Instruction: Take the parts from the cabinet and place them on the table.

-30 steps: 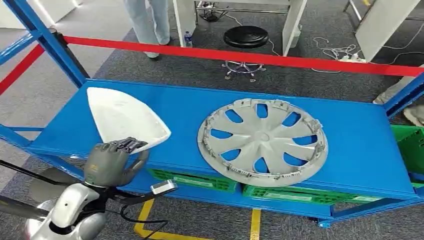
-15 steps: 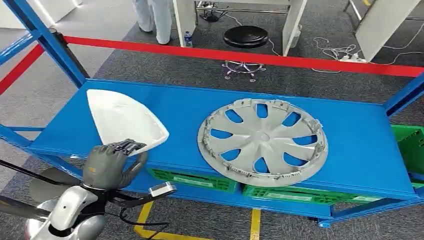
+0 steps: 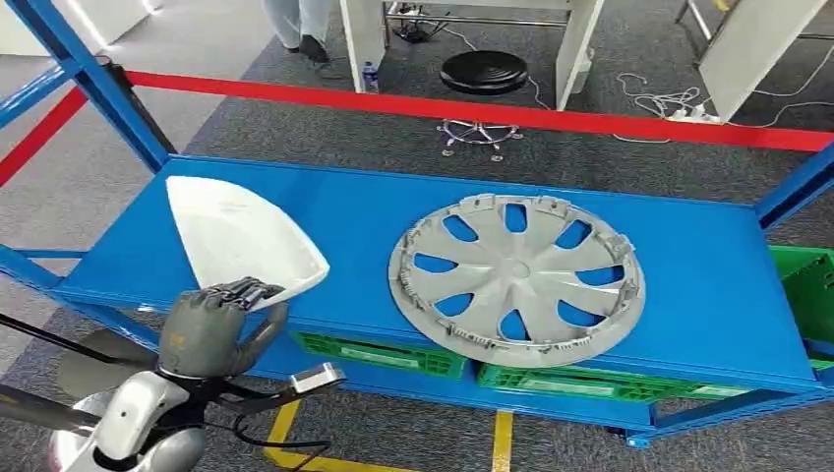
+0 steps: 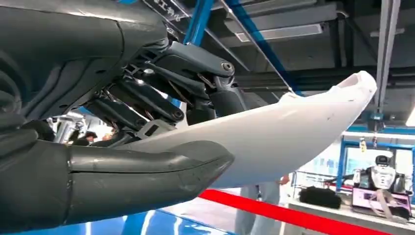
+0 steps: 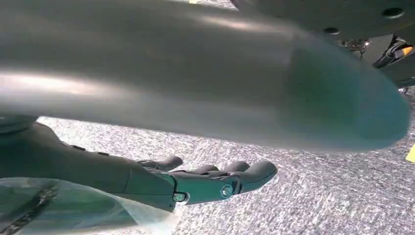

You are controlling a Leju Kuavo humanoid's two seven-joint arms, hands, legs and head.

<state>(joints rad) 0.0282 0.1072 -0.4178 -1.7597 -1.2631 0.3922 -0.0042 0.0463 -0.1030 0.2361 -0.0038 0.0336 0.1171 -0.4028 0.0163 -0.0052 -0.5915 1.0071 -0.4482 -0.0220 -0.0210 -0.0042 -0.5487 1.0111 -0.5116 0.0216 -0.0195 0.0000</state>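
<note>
Left hand: the left hand (image 3: 208, 329) grips the near edge of the white part (image 3: 241, 239), dark fingers (image 4: 147, 95) over the top face and the thumb (image 4: 147, 171) beneath it.
White part position: it is at the left end of the blue shelf (image 3: 708, 285); most of its length reaches past the grip, and whether its far end rests on the shelf cannot be told.
Right hand: the right hand (image 5: 195, 183) hangs over grey carpet, fingers nearly straight and apart, holding nothing.
Second part: the grey wheel cover (image 3: 516, 278) lies flat on the shelf, well apart from the white part.
Risk, slip: an edge grip on a smooth shell probably lets it pivot or slide out.
Risk, collision: the blue upright (image 3: 93, 84) stands near; a swing during withdrawal could strike it.
Risk, drop: a lost part would fall onto the shelf.
</note>
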